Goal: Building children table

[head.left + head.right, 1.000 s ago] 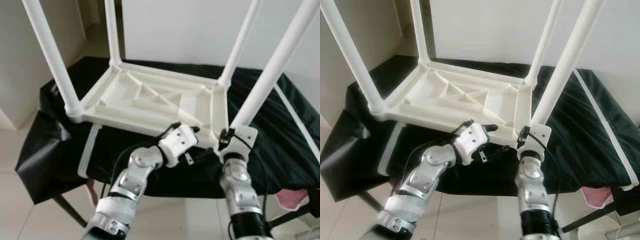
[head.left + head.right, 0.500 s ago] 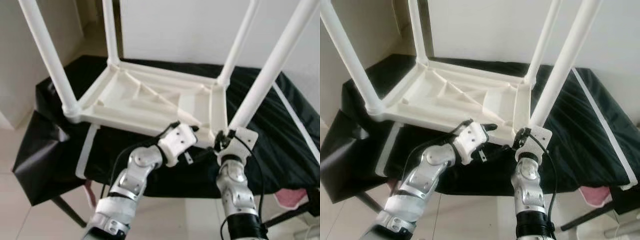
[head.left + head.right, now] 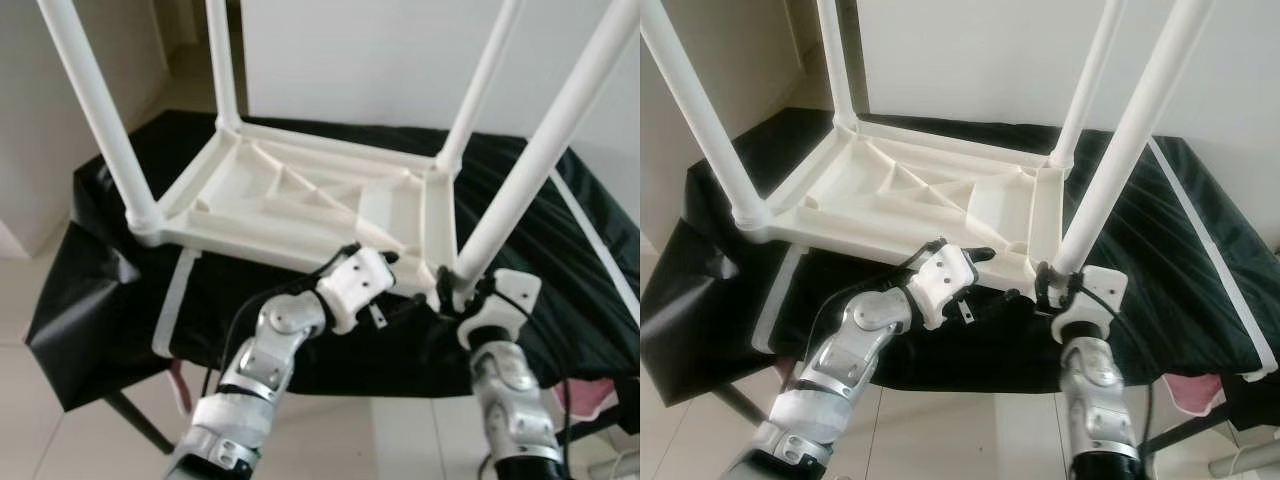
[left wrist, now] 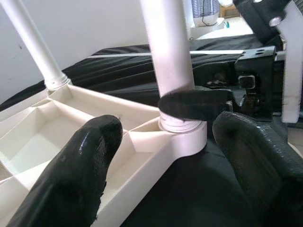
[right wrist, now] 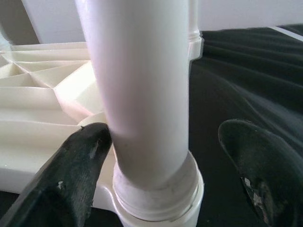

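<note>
Right gripper: at the foot of the near right leg, fingers spread either side of it; in the right wrist view one finger touches the leg's side and the other stands clear, so the leg is bracketed, not clamped.
Left gripper: at the near edge of the table top, just left of the same corner, fingers parted and gripping nothing; its wrist view looks between them at the corner socket.
Table top: white plastic, lying upside down on the black cloth, ribbed underside up.
Legs: all four stand in their corner sockets: the near right one, the near left leg, and the two far legs behind.
Stage: by the look of it assembly is nearly done, with the near right leg being seated or checked.
Risk, tilt: that leg leans toward the right; pressed down off-axis it could jam in the socket or stay half seated.
Risk, slip: the cloth is loose and wrinkled, so a sideways shove may slide the whole table toward the near edge.
Risk, crowding: both grippers work at one corner and could knock each other.
</note>
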